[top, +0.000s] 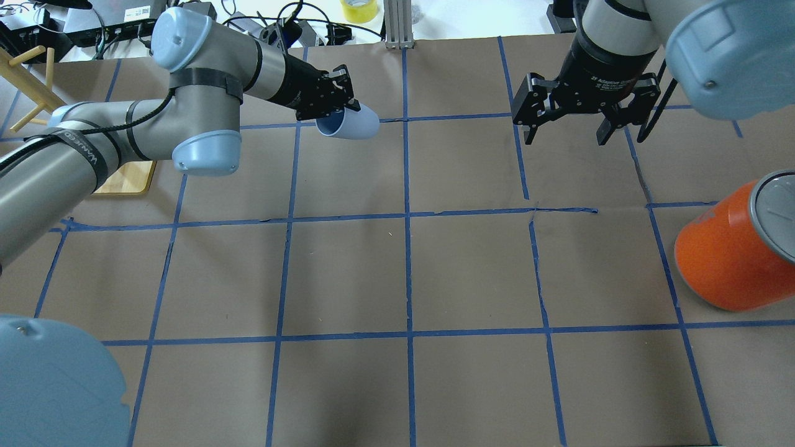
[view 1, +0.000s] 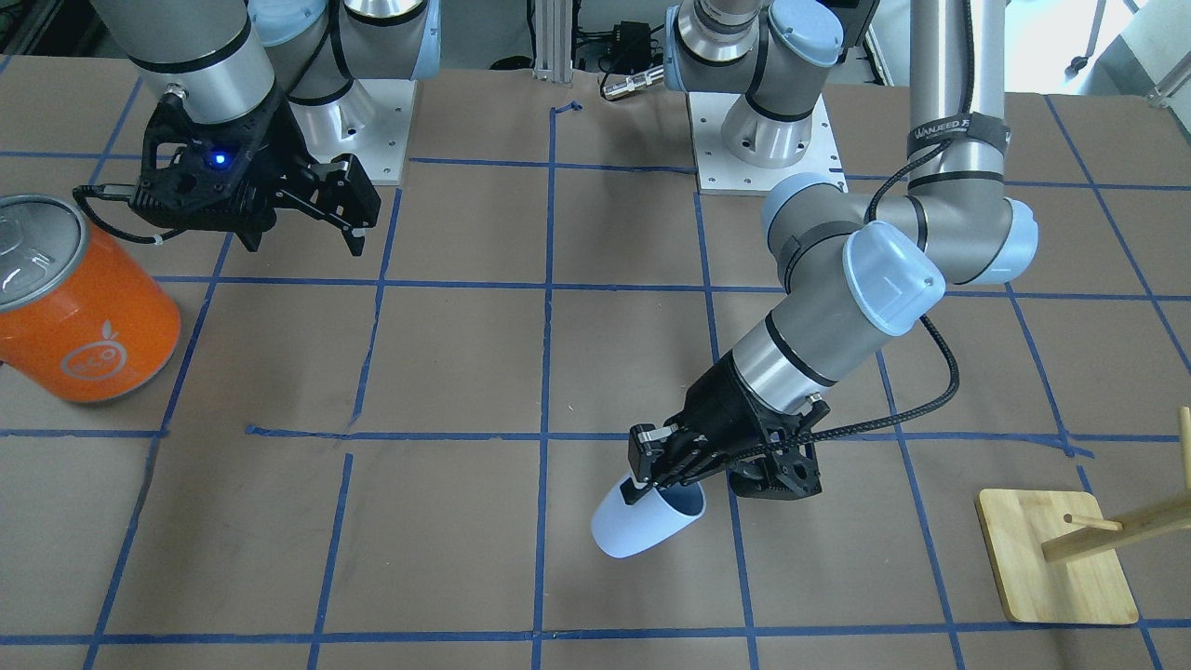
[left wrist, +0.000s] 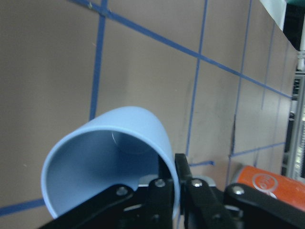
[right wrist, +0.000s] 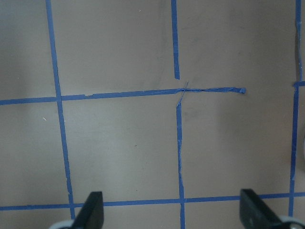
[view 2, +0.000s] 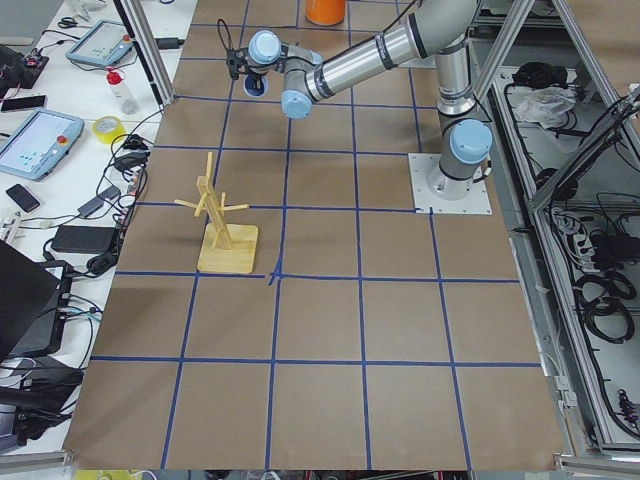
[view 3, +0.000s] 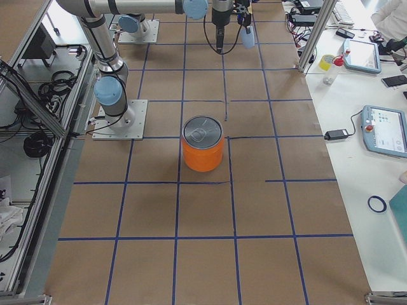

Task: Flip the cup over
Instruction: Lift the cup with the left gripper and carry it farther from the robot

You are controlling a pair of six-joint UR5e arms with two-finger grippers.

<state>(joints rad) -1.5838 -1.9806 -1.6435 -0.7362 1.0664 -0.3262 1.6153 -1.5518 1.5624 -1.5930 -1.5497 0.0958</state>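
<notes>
The pale blue cup is tilted on its side, held by its rim. My left gripper is shut on the rim, one finger inside and one outside, as the left wrist view shows around the cup. In the overhead view the cup hangs from the left gripper at the far middle-left of the table. My right gripper is open and empty, hovering over the table far from the cup; its fingertips show wide apart in the right wrist view.
A large orange can with a silver lid stands on my right side; it also shows in the front view. A wooden peg stand on a square base sits at my far left. Blue tape lines grid the brown table.
</notes>
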